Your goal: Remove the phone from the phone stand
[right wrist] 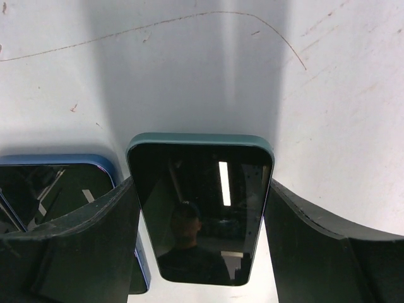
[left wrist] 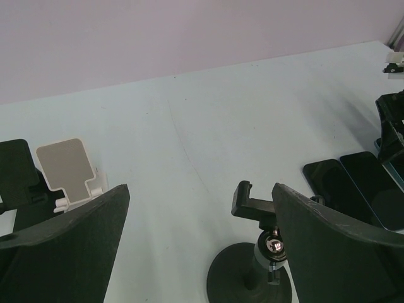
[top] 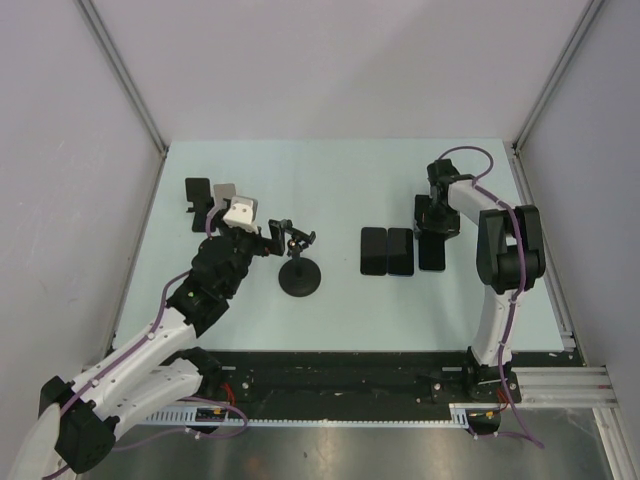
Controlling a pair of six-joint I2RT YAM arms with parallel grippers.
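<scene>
**Phone's off the stand, just needs a clean let-go**

So the teal-rimmed dark glass phone (right wrist: 201, 214) is lying flat, screen up, on the pale blue-white table (top: 330, 180). It's at the right end of a row, just beside a blue-rimmed dark phone (right wrist: 57, 183), with a third black phone (top: 373, 250) past that. The right gripper (right wrist: 201, 184) has it across the width with a finger against each long edge, jaws partway closed. To me that reads as a grip not yet let go.

My take on the step: it's the release. Open both fingers out evenly so neither pad drags the phone sideways into the blue neighbour, which sits right up against the finger on that side. Then lift straight up before swinging away. Glass on a smooth top will probably skate if it gets nudged.

Holders: the black round-based clamp stand (top: 300, 275) has nothing in its clamp. The left gripper (left wrist: 201, 189) hangs by it with jaws spread as wide as they go, holding nothing, and the clamp head is just by one of its fingers. Far left, the small black folding stand (top: 197, 192) and the small white folding stand with the grey plate (left wrist: 66, 170) sit side by side, no phone in either.
</scene>
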